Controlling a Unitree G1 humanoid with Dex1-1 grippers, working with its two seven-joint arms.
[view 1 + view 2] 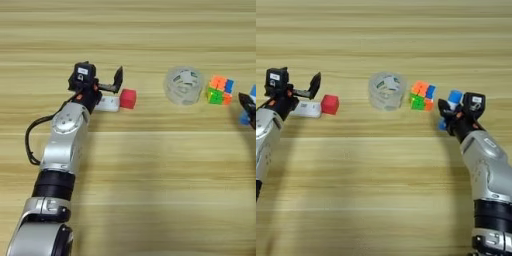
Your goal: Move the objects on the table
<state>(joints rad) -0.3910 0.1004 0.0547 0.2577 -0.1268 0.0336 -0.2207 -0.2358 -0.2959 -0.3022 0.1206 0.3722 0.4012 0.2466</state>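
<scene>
Right arm: the silver right arm rose from the near right edge, and its black two-fingered right gripper (448,114) sat just right of the other items.
Right gripper's hold: its fingers were closed on the blue-capped glue stick (454,98), whose cap stood up above the fingers and whose lower end showed blue below them; the stick looked lifted or tilted in the grasp, though whether it touched the wood could not be told.
Left arm: the silver left arm reached up from the near left corner, ending in the black left gripper (111,85).
Left gripper's fingers: they stood apart, holding nothing, one finger (118,80) raised over the far side of the box and cube, at rest after drawing up and away from them.
White box: the flat white oblong box with a label (109,103) lay partly under the left wrist, its right end touching the small red cube (128,98).
Middle of the table: the clear round tape roll (184,85) lay flat, with the multicoloured puzzle cube (220,90) just beside it on the right, between roll and right gripper.
In the way: the puzzle cube stood close to the right gripper's path leftward; the red cube blocked the box's right end.
Table: the light-brown planked wooden table (150,190) carried everything in one loose row across its far half.
</scene>
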